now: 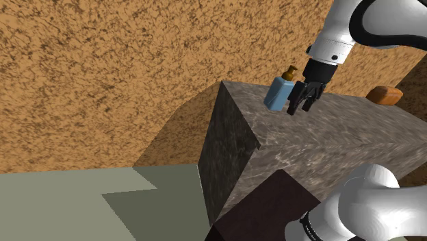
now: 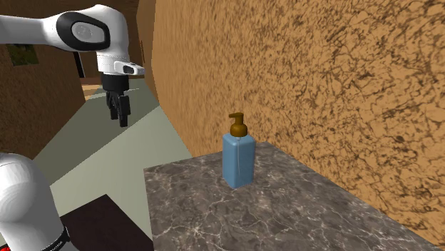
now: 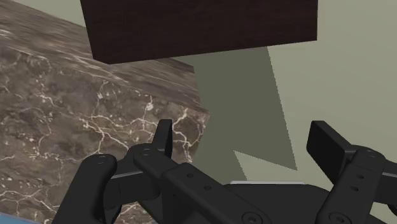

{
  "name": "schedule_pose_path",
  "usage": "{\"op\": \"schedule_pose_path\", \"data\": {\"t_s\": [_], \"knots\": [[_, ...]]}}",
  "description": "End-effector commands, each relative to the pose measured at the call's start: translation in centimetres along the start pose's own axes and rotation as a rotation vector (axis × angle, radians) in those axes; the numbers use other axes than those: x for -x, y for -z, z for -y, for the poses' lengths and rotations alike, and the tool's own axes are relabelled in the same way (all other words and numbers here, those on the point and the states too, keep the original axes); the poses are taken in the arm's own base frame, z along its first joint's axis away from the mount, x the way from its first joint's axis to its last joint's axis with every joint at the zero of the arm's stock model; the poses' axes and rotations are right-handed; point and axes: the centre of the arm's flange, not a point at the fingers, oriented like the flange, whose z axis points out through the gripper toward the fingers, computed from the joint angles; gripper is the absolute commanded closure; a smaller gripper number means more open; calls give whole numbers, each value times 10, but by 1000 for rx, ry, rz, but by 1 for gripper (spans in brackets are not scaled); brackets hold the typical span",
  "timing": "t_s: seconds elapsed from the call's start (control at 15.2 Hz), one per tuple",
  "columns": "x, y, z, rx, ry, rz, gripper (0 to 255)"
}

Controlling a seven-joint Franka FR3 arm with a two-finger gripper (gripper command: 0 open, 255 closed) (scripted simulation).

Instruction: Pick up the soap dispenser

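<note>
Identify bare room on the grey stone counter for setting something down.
The grey veined stone counter is bare across the stretch from the blue rectangular soap dispenser with brown pump toward the dark stand box. Crowded: the counter's corner by the mottled orange wall, where the dispenser stands, the open black end effector near it.

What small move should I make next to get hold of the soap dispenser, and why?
Probably ease the gripper across toward the soap dispenser, with the jaws open. The second exterior view shows the gripper hanging well apart from the soap dispenser, which stands upright on the counter, and the wrist view shows the jaws apart with nothing between them.
</note>
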Motion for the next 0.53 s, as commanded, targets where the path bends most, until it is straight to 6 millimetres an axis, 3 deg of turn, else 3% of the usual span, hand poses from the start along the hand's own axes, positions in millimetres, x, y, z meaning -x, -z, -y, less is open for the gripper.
{"op": "schedule_pose_path", "data": {"t_s": [0.0,0.46], "knots": [[0,0,0,0,0,0,0],[-58,21,-67,1,-28,-12,0]]}}
